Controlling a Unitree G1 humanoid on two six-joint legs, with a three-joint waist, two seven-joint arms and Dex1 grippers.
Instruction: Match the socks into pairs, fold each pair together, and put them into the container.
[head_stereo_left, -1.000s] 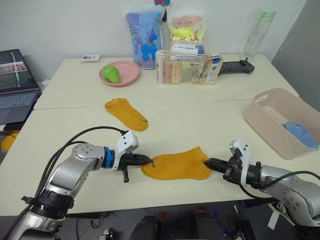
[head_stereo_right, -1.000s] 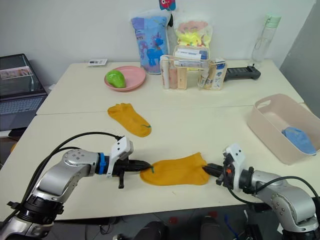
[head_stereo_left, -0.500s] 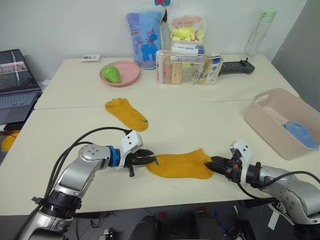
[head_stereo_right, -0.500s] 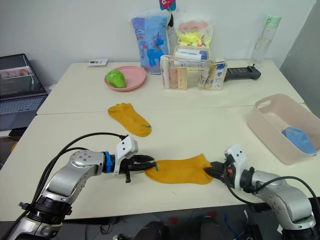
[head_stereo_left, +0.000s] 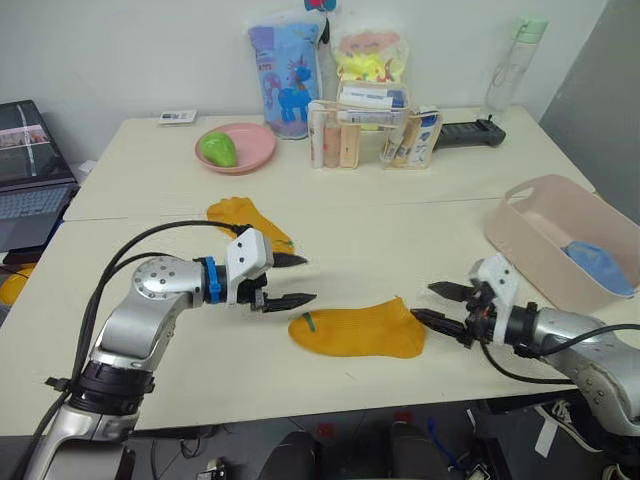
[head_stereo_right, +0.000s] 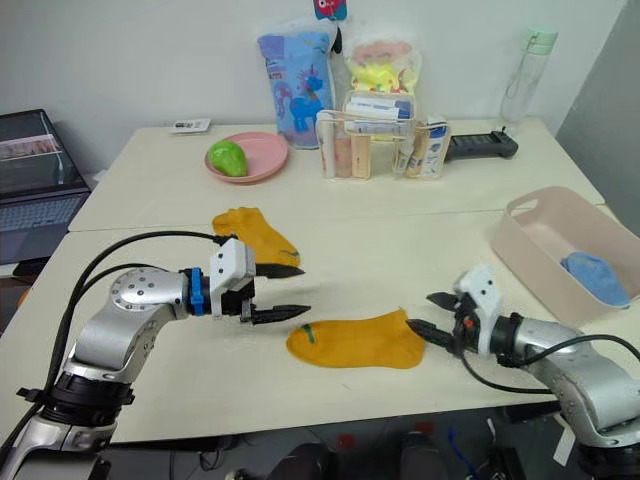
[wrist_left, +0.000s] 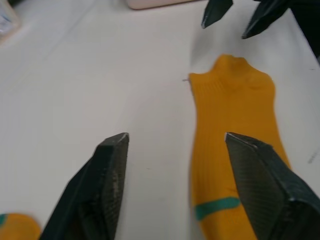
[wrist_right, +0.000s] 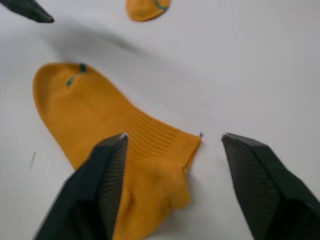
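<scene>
1. The left gripper (head_stereo_left: 290, 280) is held spread, empty, just above the table (head_stereo_left: 380, 230).
2. The right gripper (head_stereo_left: 442, 305) is likewise parted and empty.
3. Between them a mustard sock (head_stereo_left: 360, 328) lies flat.
4. Its match (head_stereo_left: 232, 213) lies behind the left gripper.
5. A light blue sock (head_stereo_left: 598, 268) is seen inside the pink-beige bin (head_stereo_left: 530, 240).

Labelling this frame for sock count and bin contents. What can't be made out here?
- Container: its near wall hides part of the floor; whether the light blue sock is one sock or a folded pair cannot be told.
- Far yellow sock: the left gripper covers its near end in the eye views.
- Bottles in the clear organizer: labels too small to read.
- Laptop: cut by the frame edge.
</scene>
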